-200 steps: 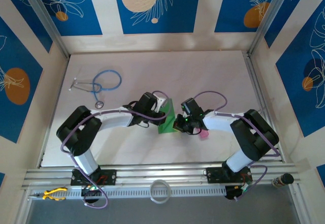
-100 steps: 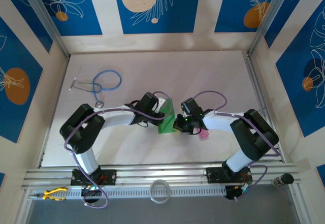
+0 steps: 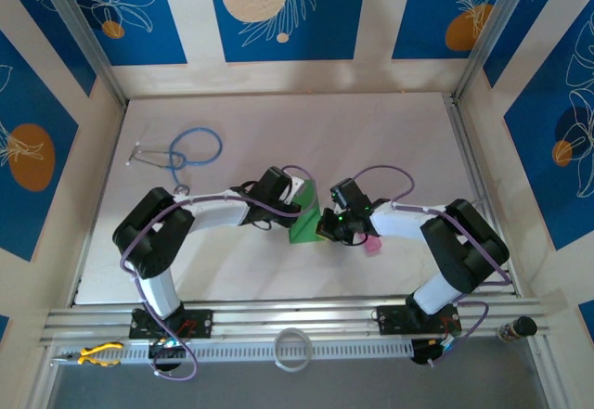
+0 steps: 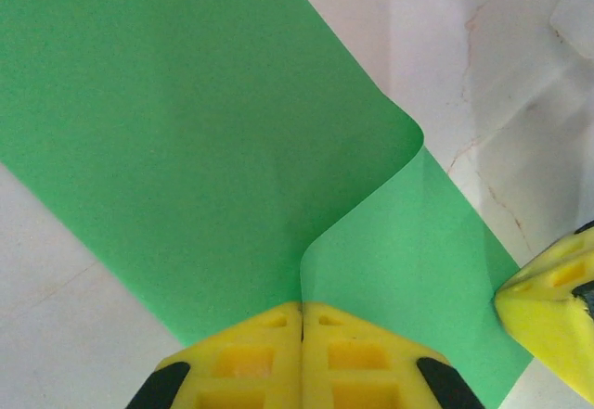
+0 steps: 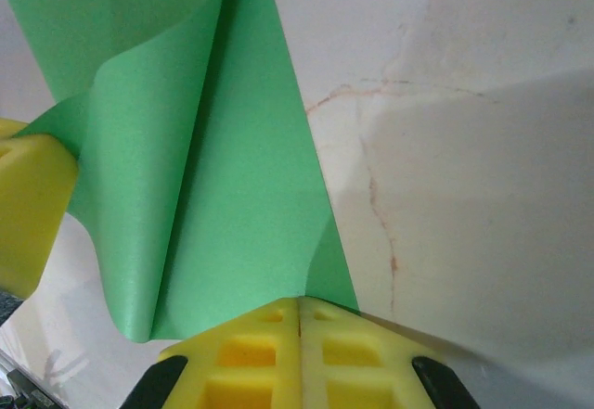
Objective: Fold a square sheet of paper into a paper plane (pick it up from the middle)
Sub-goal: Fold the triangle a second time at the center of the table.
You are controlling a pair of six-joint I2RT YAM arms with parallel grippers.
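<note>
Square sheet of paper (image 3: 304, 215) is found just below the middle of the top view, stood up between the two arms and bent over into a loose, rounded fold. Whether its lower edge rests on the table (image 3: 390, 140) cannot be told. In the left wrist view the green spreads from the upper left down to the bottom edge. Right of centre, one layer curls round and runs back under the other.

The left gripper (image 4: 302, 309) is closed tight on the paper at the bottom centre of that frame, with the green pinched between its yellow pads. The right gripper (image 5: 299, 305) is likewise clamped on the sheet at the bottom centre of its own view, and a fold line runs up from it towards the top.

This two-point hold is judged to be used so that the thin sheet is held lined up while one half is brought over the other; under a single pinch it would droop. The grippers are set just beside each other, and a yellow finger of each is seen at the edge of the other's frame.

The folding is judged to be at an early stage, since no dart shape is formed yet. A pink bottle (image 3: 373, 245) lies just beside the right arm, and a stethoscope (image 3: 181, 154) is well apart at the upper left.
</note>
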